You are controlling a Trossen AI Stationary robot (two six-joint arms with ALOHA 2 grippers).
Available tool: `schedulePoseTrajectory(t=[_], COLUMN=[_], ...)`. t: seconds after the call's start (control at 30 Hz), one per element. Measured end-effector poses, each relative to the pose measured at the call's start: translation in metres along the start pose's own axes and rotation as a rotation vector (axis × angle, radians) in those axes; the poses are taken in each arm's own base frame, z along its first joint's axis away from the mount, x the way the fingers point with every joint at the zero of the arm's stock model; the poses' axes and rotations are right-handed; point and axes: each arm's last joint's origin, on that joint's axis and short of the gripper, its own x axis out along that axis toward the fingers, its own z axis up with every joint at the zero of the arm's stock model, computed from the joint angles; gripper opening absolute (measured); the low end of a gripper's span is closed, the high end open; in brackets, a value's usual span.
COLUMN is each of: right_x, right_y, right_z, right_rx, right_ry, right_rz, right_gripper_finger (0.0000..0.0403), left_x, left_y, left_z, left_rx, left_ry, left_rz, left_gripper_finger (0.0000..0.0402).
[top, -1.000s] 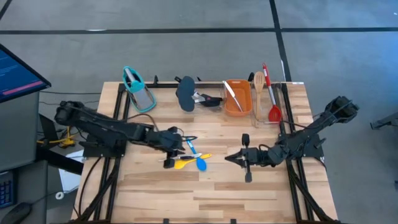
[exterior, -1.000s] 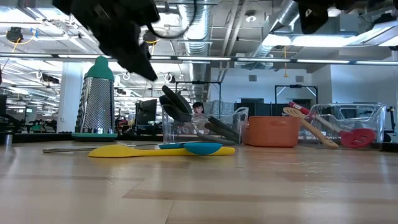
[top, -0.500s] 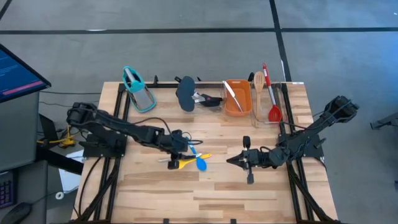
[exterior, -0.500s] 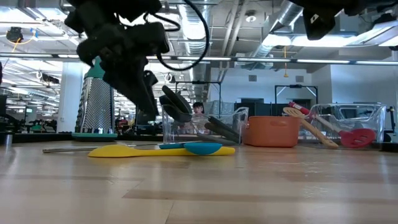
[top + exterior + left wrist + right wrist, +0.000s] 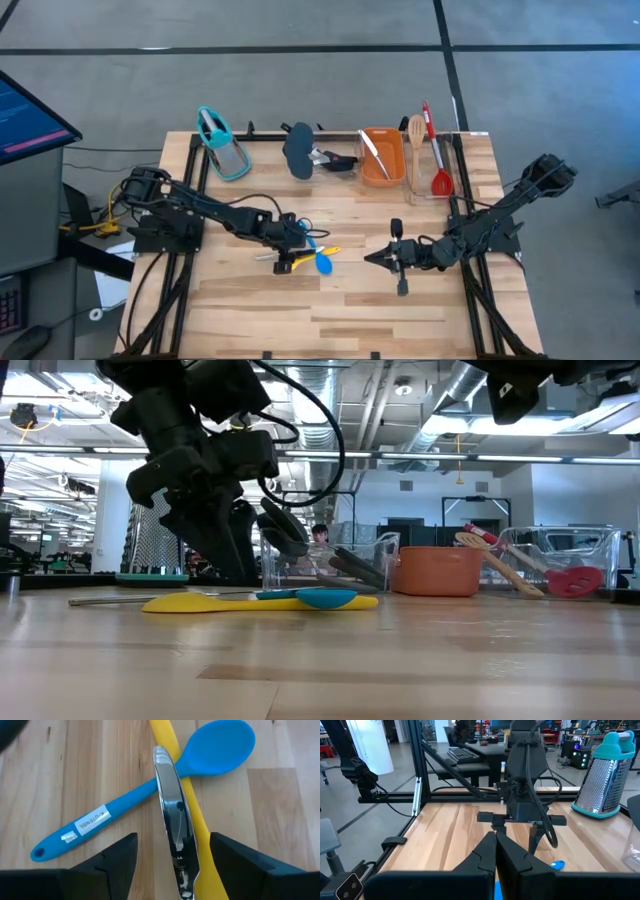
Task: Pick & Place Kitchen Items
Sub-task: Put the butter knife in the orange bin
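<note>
A blue spoon point(image 5: 150, 790), a yellow spoon point(image 5: 192, 815) and a shiny steel utensil handle point(image 5: 172, 820) lie crossed in a small pile on the wooden table point(image 5: 350, 310), left of centre. The steel handle lies on top of the yellow spoon, and the blue bowl point(image 5: 323, 263) points toward the near edge. My left gripper point(image 5: 172, 840) is open and slants down over the pile point(image 5: 250, 600). Its two fingers stand on either side of the steel handle and the yellow spoon. My right gripper point(image 5: 372, 258) hovers shut above the table, right of the pile.
Along the far edge stand a steel grater with a teal handle point(image 5: 222, 147), a clear tray with black utensils point(image 5: 305, 155), an orange tub point(image 5: 381, 157), and a clear tray point(image 5: 560, 565) holding a wooden spoon and a red spoon point(image 5: 440, 180). Bare wood lies toward the near edge.
My left gripper has come down onto the spoon pile, tipping more steeply, and its fingers have opened wide. The spoons and the steel handle have stayed where they were.
</note>
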Motion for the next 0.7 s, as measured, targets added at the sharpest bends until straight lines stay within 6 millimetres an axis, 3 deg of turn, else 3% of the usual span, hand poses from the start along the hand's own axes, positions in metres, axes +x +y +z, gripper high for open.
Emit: schedulePoseTrajectory(t=[0.4,0.7], right_x=[0.000,0.000], right_y=[0.000,0.000], right_z=[0.000,0.000], right_rx=[0.000,0.001], right_ry=[0.000,-0.001], right_rz=[0.000,0.000], right_gripper_finger=[0.0000,0.0000], left_x=[0.002,0.014], left_y=[0.000,0.000], left_z=[0.001,-0.003], left_rx=[-0.006,-0.010], left_ry=[-0.018,0.012], left_rz=[-0.002,0.013], left_gripper_finger=[0.0220,0.0220])
